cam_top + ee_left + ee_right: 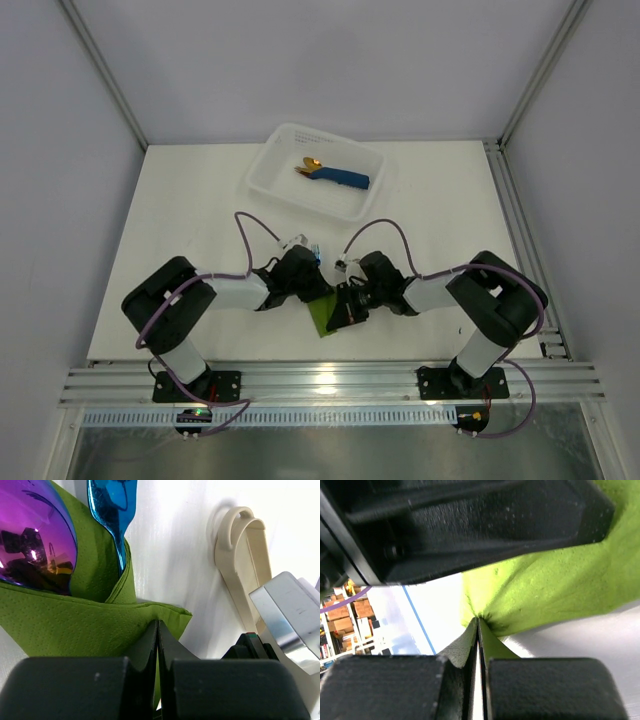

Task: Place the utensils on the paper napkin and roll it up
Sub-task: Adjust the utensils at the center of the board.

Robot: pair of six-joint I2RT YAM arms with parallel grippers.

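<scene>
The olive-green paper napkin (322,317) lies between the two arms near the table's front; it also shows in the left wrist view (75,620) and the right wrist view (555,590). It is folded over the iridescent utensils: a purple spoon bowl (32,535) and a blue piece (112,505) stick out of the fold. My left gripper (158,625) is shut on the napkin's edge. My right gripper (478,621) is shut on a pinch of the napkin, close under the left gripper's black body (470,525). In the top view the utensils are mostly hidden by the grippers.
A white basket (280,175) at the back centre holds a blue rolled napkin with gold cutlery (335,176). A beige rounded oblong piece (240,560) right of the napkin in the left wrist view is part of my right arm. Both arms crowd the front centre.
</scene>
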